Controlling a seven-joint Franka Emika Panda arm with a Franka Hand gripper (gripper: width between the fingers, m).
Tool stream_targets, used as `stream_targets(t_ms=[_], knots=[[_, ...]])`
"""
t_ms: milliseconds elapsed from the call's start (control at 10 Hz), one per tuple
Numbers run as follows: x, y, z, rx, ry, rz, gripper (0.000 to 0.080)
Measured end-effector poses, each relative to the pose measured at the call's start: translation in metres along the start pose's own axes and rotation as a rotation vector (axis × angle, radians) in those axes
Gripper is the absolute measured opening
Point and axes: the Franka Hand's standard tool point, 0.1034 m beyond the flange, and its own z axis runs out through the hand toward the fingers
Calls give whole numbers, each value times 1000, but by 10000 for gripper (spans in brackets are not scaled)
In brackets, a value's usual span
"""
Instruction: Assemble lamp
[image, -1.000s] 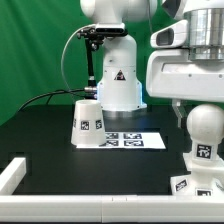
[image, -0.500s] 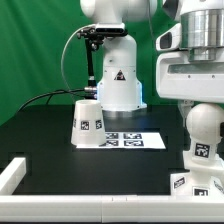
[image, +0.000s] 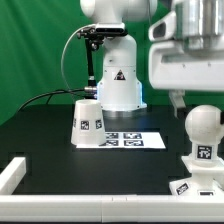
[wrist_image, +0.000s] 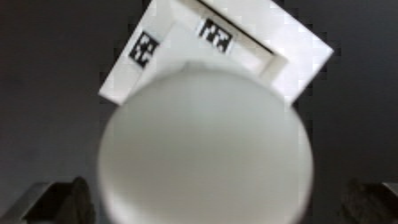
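Rail (image: 12, 172): a white bar at the lower left of the exterior frame, lying on the black counter (image: 45, 130)
Shade (image: 87, 122): left of centre in the exterior frame; a tapered white cone standing upright on the counter, narrow end up; a square tag faces the camera
Marker board (image: 130, 140): flat white sheet with printed tags, centre of the frame, just beside the shade on the exterior view's right
Pedestal (image: 118, 75): large white body with a triangle sticker, upper centre, behind the shade and the sheet
Bulb (image: 203, 130): rounded white part at the right edge of the exterior frame, standing upright on the base; in the wrist view it fills the middle as a pale dome
Base (image: 192, 185): angular white part at the lower right corner, tags on its face, under the bulb; in the wrist view its tagged slab shows behind the dome
Hand (image: 178, 98): upper right, above the bulb and apart from it; it stands wide open; it holds nothing visible
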Motion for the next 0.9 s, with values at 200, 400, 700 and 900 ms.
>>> stream_targets(t_ms=[200,400,700,900], knots=[[7,1,-8,12,3,4,698],[7,1,-6,10,3,2,698],[8,41,-14,3,-11,-110,698],[4,84,-27,-5,-38,-111,698]])
